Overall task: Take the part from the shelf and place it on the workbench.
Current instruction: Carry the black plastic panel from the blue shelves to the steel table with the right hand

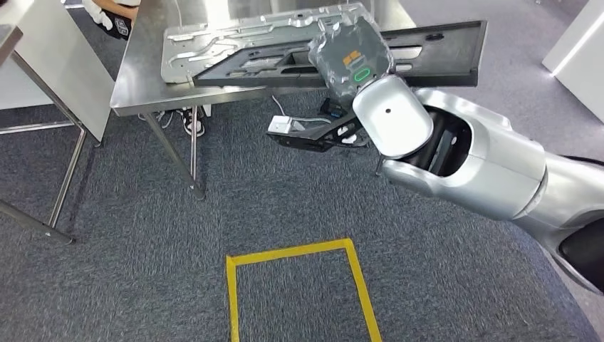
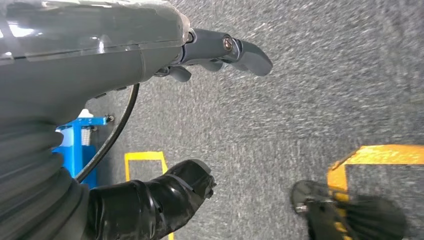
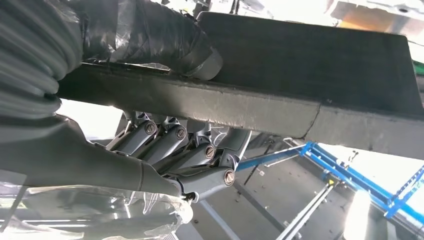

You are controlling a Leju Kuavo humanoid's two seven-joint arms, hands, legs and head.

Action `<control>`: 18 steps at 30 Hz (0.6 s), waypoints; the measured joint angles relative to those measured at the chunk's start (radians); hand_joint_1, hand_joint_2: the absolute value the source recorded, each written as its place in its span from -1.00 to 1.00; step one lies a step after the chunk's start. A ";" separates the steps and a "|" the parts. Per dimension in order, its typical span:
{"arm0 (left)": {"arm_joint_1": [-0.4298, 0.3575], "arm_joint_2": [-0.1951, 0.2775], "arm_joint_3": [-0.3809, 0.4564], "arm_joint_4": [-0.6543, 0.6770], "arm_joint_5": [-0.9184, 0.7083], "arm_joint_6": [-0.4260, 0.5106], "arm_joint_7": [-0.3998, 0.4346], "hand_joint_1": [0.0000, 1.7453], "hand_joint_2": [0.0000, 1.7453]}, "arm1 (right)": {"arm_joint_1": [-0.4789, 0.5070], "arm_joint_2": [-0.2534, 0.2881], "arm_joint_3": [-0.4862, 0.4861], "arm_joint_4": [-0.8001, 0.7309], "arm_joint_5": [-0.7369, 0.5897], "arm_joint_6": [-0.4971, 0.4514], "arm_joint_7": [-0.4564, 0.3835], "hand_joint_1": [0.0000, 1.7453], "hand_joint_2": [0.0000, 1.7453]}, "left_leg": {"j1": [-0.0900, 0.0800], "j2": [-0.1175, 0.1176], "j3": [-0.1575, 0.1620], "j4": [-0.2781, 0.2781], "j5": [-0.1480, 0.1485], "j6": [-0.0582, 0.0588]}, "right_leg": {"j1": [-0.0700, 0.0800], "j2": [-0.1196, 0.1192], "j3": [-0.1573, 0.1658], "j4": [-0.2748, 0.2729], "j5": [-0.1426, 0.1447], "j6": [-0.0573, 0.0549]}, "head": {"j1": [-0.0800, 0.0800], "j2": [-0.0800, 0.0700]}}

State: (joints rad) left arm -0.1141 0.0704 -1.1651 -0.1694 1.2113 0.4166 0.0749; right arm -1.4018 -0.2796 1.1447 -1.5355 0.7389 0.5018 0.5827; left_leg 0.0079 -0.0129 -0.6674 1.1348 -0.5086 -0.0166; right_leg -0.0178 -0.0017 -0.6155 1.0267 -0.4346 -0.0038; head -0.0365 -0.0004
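Right robot hand [image 1: 350, 60]: raised over the near edge of the counter [image 1: 142, 78], wrapped in clear film. It grasps the part [image 1: 434, 50], a long flat black panel. In the right wrist view the thumb [image 3: 165, 40] lies on one face of the panel and the fingers [image 3: 195, 155] curl against the opposite face, clamping its edge.

Part: black panel, held level, extending away from the right robot hand to both sides; it lies above the counter top, whether touching it cannot be told. One end overhangs the counter edge on the outer side of the hand.

Metal plate [image 1: 206, 43]: silver stamped sheet, lying on the counter just beyond the part and partly covered by it.

Left robot hand [image 2: 200, 120]: released, holding nothing, fingers [image 2: 235, 50] and thumb [image 2: 175, 187] spread apart above the grey carpet [image 2: 300, 100].

Yellow floor marking [image 1: 299, 285]: taped rectangle on the carpet, below and nearer the robot than the right robot hand.

Person [image 1: 110, 18]: partly visible at the far side of the counter.
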 joint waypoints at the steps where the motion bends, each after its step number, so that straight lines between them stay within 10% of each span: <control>1: -0.001 0.000 -0.001 0.000 0.000 0.000 0.000 -1.00 1.00 | 0.000 0.000 0.000 0.000 0.003 -0.001 0.002 1.00 1.00 | 0.002 0.002 -0.030 0.063 -0.029 -0.005 | 0.000 0.000 0.000 0.000 0.000 -0.002 | -0.001 0.000; 4: -0.001 0.000 -0.002 0.000 0.000 0.001 0.001 -1.00 1.00 | 0.001 0.002 0.001 0.000 0.015 -0.002 0.012 1.00 1.00 | 0.005 0.005 -0.078 0.152 -0.041 -0.013 | -0.001 0.000 0.001 0.002 -0.002 -0.002 | -0.001 0.000; 8: 0.000 0.001 -0.003 0.000 0.000 0.003 0.005 -1.00 1.00 | -0.004 0.001 -0.010 -0.008 0.024 0.005 0.027 1.00 1.00 | 0.004 0.009 0.030 -0.072 0.067 -0.006 | -0.001 0.002 0.004 0.006 -0.009 0.009 | -0.001 0.000; 13: -0.001 0.001 -0.004 0.000 0.000 0.004 0.006 -1.00 1.00 | -0.013 -0.001 -0.024 -0.019 0.024 0.014 0.033 1.00 1.00 | 0.001 0.009 0.052 -0.118 0.074 0.025 | 0.000 0.001 0.001 0.014 -0.020 0.033 | 0.001 0.000; 18: -0.003 0.001 -0.004 0.000 -0.008 0.004 0.002 -1.00 1.00 | -0.025 -0.006 -0.033 -0.030 0.025 0.017 0.035 1.00 1.00 | -0.001 0.009 0.058 -0.123 0.073 0.048 | 0.001 0.002 -0.126 0.271 -0.132 0.040 | 0.004 0.000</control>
State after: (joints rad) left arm -0.1169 0.0717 -1.1694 -0.1694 1.2037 0.4208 0.0772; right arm -1.4268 -0.2853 1.1119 -1.5655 0.7641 0.5191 0.6182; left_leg 0.0074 -0.0038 -0.6095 1.0117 -0.4360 0.0311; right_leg -0.0166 0.0006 -0.7417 1.2977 -0.5664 0.0362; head -0.0330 -0.0004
